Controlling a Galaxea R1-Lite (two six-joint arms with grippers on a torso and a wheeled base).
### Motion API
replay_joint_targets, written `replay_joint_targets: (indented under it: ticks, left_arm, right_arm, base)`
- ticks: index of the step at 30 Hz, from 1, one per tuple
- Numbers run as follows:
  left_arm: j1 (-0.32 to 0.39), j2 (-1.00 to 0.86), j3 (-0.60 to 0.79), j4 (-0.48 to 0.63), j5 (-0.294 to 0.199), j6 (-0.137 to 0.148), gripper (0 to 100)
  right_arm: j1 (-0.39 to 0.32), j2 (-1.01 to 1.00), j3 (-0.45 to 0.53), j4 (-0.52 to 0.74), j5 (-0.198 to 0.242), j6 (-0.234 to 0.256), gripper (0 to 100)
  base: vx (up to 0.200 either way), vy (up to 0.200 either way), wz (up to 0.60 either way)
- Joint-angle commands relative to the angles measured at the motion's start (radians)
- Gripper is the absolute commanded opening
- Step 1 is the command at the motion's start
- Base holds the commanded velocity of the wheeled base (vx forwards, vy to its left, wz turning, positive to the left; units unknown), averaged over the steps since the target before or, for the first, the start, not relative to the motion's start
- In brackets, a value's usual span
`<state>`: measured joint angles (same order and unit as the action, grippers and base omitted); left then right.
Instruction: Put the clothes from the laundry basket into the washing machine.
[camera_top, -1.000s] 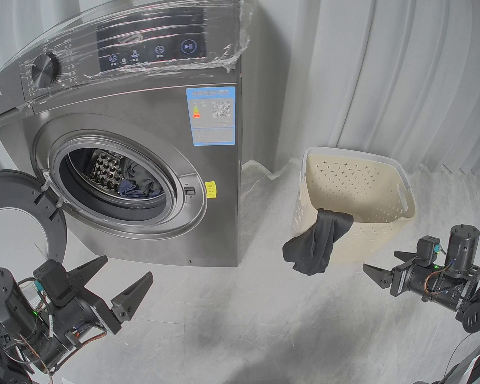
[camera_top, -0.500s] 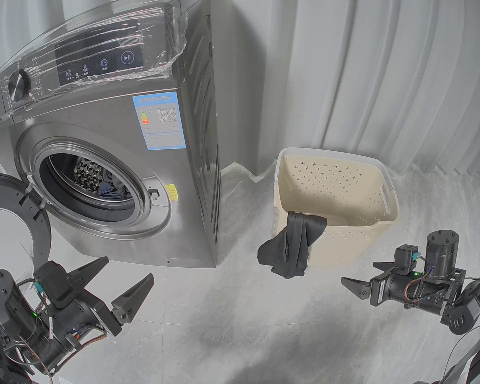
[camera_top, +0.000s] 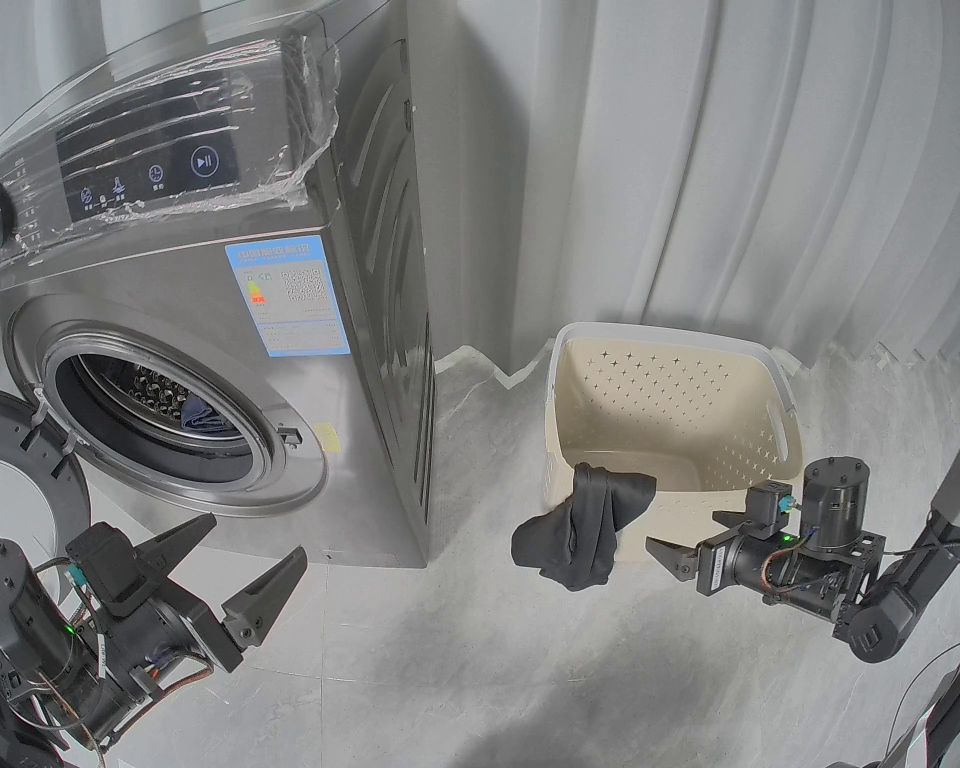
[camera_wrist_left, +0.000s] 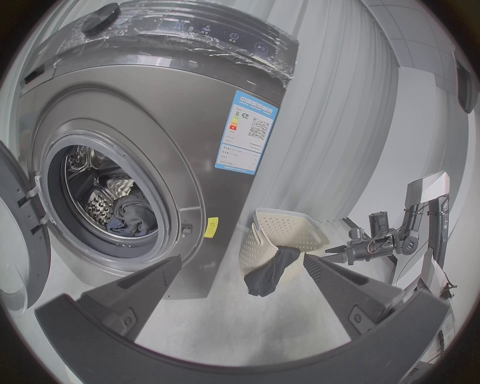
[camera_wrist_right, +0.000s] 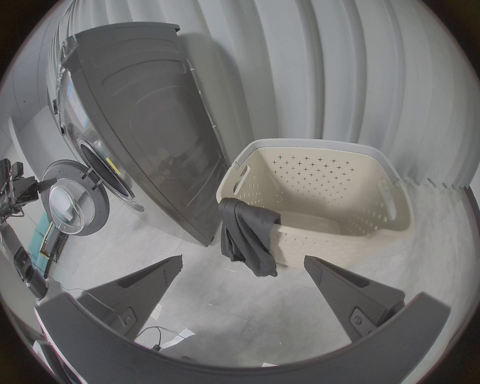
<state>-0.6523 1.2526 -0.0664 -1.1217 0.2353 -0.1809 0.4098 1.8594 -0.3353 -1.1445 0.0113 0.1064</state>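
Head view, garment (camera_top: 580, 528) draped over basket (camera_top: 660, 331) rim

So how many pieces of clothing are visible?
2: a dark garment draped over the laundry basket's front rim, and a dark bundle inside the washing machine drum, which may hide more.

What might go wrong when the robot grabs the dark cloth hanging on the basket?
The dark cloth hangs mostly outside the basket, so a nudge from the open right hand might slide it onto the floor. The basket looks light and may shift if tugged. The washer's open door stands near the left hand and might get bumped.
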Motion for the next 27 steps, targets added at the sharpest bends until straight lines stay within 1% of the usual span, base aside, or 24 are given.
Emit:
replay_joint_targets:
  ticks: [1, 4, 6, 7, 9, 16, 18, 25, 26, 27]
  left_arm:
    - [-0.003, -0.001, 0.003, -0.007, 0.001, -0.002, 100]
    - [0.003, -0.002, 0.003, -0.012, 0.001, -0.002, 100]
    - [0.003, -0.002, 0.005, -0.012, 0.001, -0.002, 100]
    - [0.003, -0.005, 0.007, -0.013, 0.001, -0.002, 100]
    - [0.003, -0.008, 0.011, -0.013, 0.001, -0.002, 100]
    - [0.003, -0.013, 0.014, -0.013, 0.001, -0.002, 100]
    - [0.003, -0.013, 0.014, -0.013, 0.001, -0.002, 100]
    - [0.003, -0.012, 0.016, -0.013, 0.002, -0.003, 100]
    - [0.002, -0.012, 0.019, -0.013, 0.002, -0.003, 100]
    - [0.003, -0.012, 0.019, -0.013, 0.002, -0.003, 100]
  right_arm:
    - [0.020, 0.113, -0.053, -0.008, -0.002, 0.003, 100]
    - [0.034, 0.173, -0.114, -0.008, -0.010, 0.010, 100]
    - [0.037, 0.182, -0.125, -0.008, -0.016, 0.010, 100]
    - [0.040, 0.205, -0.145, -0.008, -0.033, 0.010, 100]
    - [0.044, 0.233, -0.166, -0.008, -0.039, 0.010, 100]
    - [0.057, 0.285, -0.222, -0.004, -0.045, 0.010, 100]
    - [0.060, 0.296, -0.237, -0.001, -0.065, 0.009, 100]
    - [0.075, 0.320, -0.272, 0.005, -0.068, 0.009, 100]
    - [0.075, 0.353, -0.307, -0.003, -0.068, 0.009, 100]
    - [0.075, 0.360, -0.318, 0.002, -0.070, 0.009, 100]
  base:
    - [0.000, 0.000, 0.00]
    - [0.000, 0.000, 0.00]
    - [0.000, 0.000, 0.00]
    - [0.000, 0.000, 0.00]
    - [0.000, 0.000, 0.00]
    - [0.000, 0.000, 0.00]
    - [0.000, 0.000, 0.00]
    - [0.000, 0.000, 0.00]
    - [0.000, 0.000, 0.00]
    - [0.000, 0.000, 0.00]
